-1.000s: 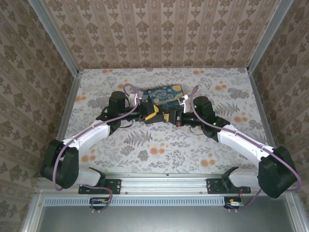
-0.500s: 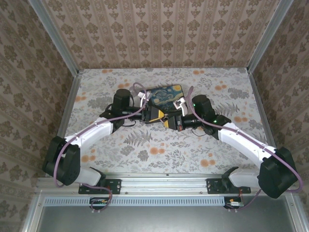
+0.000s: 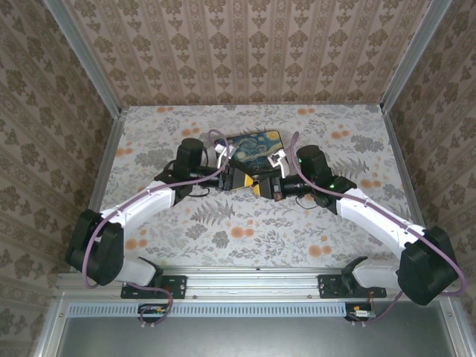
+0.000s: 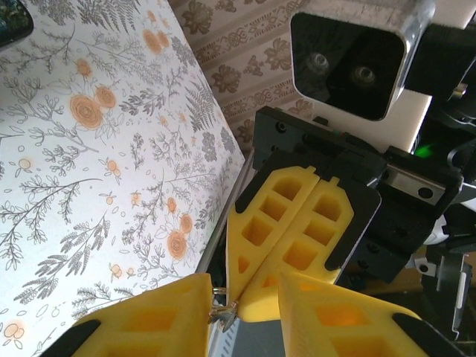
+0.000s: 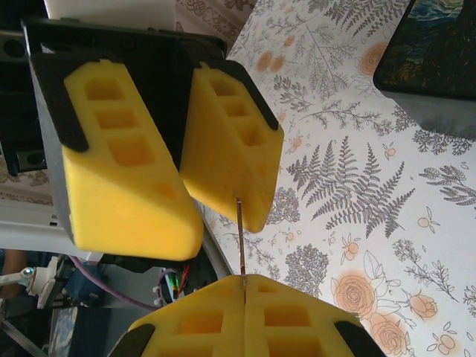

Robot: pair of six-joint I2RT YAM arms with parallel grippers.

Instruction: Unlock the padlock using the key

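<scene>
Two yellow fingers of the right gripper (image 5: 244, 286) are pressed together on the key (image 5: 241, 238), a thin dark shaft standing out from their tips. Its free end reaches the left gripper (image 5: 212, 212), whose fingers stand apart. Both grippers meet just near of the painted box (image 3: 253, 145), at the middle of the flowered table (image 3: 297, 230).

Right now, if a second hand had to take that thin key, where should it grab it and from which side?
Grip the bare stem of the key, the stretch standing clear of the shut right jaws that pinch its other end. Come from straight opposite them. It shows as a thin line along their seam, so squeezing the same way probably meets its flat faces.
</scene>
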